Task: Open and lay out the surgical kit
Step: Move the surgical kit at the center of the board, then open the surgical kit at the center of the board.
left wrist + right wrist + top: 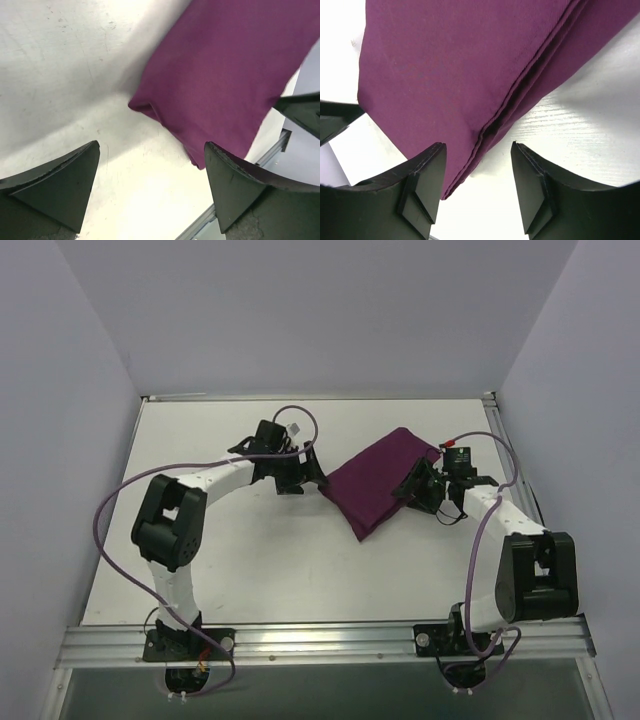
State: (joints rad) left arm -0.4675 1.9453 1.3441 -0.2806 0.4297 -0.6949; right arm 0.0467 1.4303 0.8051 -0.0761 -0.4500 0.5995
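The surgical kit shows only as a folded dark purple cloth wrap (375, 480) lying flat at the table's middle right. The steel tray and the instruments are hidden. My left gripper (300, 480) is open and empty, just off the wrap's left corner (142, 106). My right gripper (412, 492) is open and empty at the wrap's right side, over its layered folded edge (490, 131). The wrap fills most of the top of the right wrist view and the upper right of the left one.
The white table (220, 550) has a metal rail along its near edge (320, 640) and pale walls on three sides. Purple cables loop from both arms. The right gripper's finger shows at the right edge of the left wrist view (300, 111).
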